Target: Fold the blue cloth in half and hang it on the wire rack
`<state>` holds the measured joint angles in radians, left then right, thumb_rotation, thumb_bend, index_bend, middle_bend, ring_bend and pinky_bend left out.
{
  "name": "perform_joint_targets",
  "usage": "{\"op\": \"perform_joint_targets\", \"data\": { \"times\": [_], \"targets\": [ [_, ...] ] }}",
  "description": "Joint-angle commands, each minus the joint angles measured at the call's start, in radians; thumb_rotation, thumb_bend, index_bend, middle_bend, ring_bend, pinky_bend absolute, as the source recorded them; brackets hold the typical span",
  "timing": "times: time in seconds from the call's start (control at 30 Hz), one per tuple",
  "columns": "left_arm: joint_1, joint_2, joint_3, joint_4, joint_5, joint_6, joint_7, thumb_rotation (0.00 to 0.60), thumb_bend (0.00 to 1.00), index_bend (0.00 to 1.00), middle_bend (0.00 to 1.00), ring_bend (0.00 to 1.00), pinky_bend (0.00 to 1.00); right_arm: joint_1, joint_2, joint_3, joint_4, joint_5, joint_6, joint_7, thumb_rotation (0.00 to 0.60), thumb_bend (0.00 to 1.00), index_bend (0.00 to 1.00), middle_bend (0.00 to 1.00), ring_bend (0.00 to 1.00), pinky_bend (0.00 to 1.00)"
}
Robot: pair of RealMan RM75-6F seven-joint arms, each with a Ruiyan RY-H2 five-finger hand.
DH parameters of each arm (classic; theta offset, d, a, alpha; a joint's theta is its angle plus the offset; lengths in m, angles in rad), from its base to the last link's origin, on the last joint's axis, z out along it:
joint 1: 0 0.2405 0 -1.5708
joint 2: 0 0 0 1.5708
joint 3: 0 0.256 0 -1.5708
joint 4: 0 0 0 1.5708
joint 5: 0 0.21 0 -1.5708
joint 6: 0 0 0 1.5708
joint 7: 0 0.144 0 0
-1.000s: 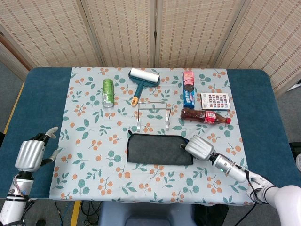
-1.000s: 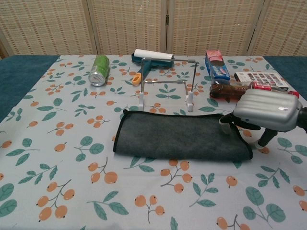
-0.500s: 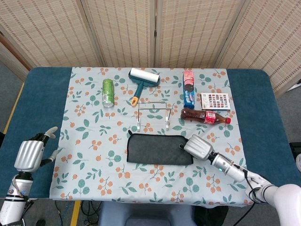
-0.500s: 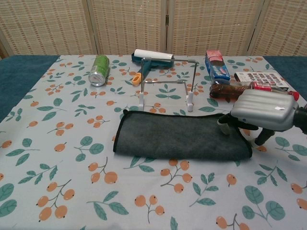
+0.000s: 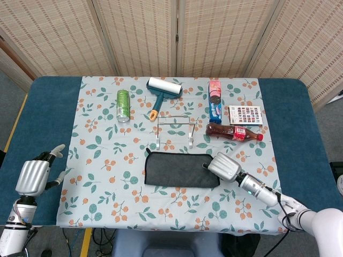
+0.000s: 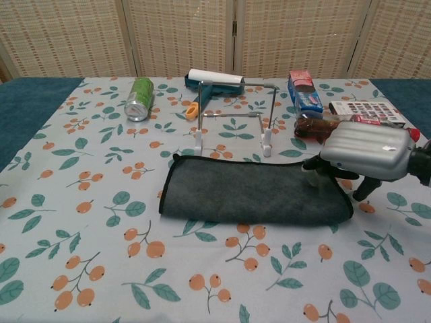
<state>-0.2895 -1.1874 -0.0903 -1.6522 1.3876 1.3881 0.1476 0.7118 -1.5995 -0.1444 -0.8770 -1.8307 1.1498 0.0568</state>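
Note:
The blue cloth point(image 5: 177, 169) point(image 6: 249, 192) lies folded in a dark, flat band at the front middle of the table. Just behind it stands the small wire rack point(image 5: 174, 131) point(image 6: 236, 114), with nothing hanging on it. My right hand point(image 5: 224, 166) point(image 6: 367, 151) is over the cloth's right end, fingers reaching in from the right. A finger and the thumb are closing around that edge. My left hand point(image 5: 33, 176) hovers at the table's left front edge, far from the cloth. It holds nothing and its fingers are apart.
Behind the rack lie a green can point(image 5: 123, 105), a lint roller point(image 5: 162, 91) and a cookie pack point(image 5: 215, 100). A cola bottle point(image 5: 233, 131) lies right of the rack, close behind my right hand, with a patterned card point(image 5: 246, 115) beyond it.
My right hand has shifted slightly left and back over the cloth's right end, and that end has drawn in a little with it. The left hand has barely moved.

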Motion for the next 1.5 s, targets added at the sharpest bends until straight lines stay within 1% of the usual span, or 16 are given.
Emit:
{"op": "perform_joint_targets", "data": {
  "times": [0.03,0.3,0.47,0.6,0.7,0.83,0.97,1.23,1.37,1.5],
  "targets": [
    [0.002,0.003,-0.001,-0.003,0.003,0.0,0.0,0.6,0.3,0.15,0.36,0.32,0.52,0.001,-0.001,-0.001,0.0,-0.001,0.002,0.001,0.6,0.26,0.48,0.85,0.87,1.0],
    [0.006,0.011,-0.004,-0.012,0.005,-0.004,-0.002,0.6,0.3,0.15,0.36,0.32,0.52,0.004,-0.01,0.001,0.01,0.001,0.013,0.015,0.6,0.37,0.54,0.86,0.88,1.0],
    [0.008,0.015,-0.008,-0.016,0.004,-0.004,-0.002,0.6,0.3,0.15,0.36,0.32,0.52,0.005,-0.009,0.003,0.013,0.0,0.03,0.025,0.6,0.44,0.61,0.87,0.88,1.0],
    [0.008,0.019,-0.01,-0.018,0.003,-0.008,-0.001,0.6,0.3,0.15,0.35,0.32,0.52,0.0,0.009,0.025,-0.016,0.007,0.079,0.035,0.6,0.48,0.67,0.88,0.89,1.0],
    [0.008,0.023,-0.013,-0.02,0.001,-0.009,0.0,0.6,0.3,0.15,0.35,0.32,0.52,-0.001,0.039,0.051,-0.063,0.012,0.128,0.028,0.6,0.5,0.7,0.88,0.89,1.0],
    [0.009,0.028,-0.018,-0.025,0.007,-0.002,0.005,0.6,0.3,0.15,0.35,0.32,0.52,0.004,0.094,0.096,-0.157,0.024,0.18,-0.001,0.6,0.51,0.7,0.89,0.89,1.0],
    [0.009,0.036,-0.019,-0.027,0.015,-0.001,0.009,0.6,0.3,0.15,0.35,0.32,0.52,0.016,0.162,0.154,-0.281,0.047,0.205,-0.048,0.6,0.51,0.7,0.89,0.89,1.0],
    [0.013,0.045,-0.016,-0.025,0.032,0.007,0.013,0.6,0.3,0.15,0.35,0.32,0.52,0.049,0.272,0.277,-0.48,0.121,0.189,-0.158,0.6,0.52,0.7,0.89,0.89,1.0],
    [0.018,0.048,-0.013,-0.023,0.037,0.011,0.006,0.6,0.3,0.15,0.35,0.32,0.52,0.064,0.305,0.329,-0.553,0.166,0.165,-0.225,0.6,0.52,0.7,0.89,0.89,1.0],
    [0.023,0.05,-0.011,-0.021,0.045,0.017,-0.005,0.6,0.3,0.15,0.35,0.31,0.52,0.078,0.317,0.367,-0.597,0.211,0.135,-0.285,0.6,0.52,0.7,0.89,0.89,1.0]
  ]
}}
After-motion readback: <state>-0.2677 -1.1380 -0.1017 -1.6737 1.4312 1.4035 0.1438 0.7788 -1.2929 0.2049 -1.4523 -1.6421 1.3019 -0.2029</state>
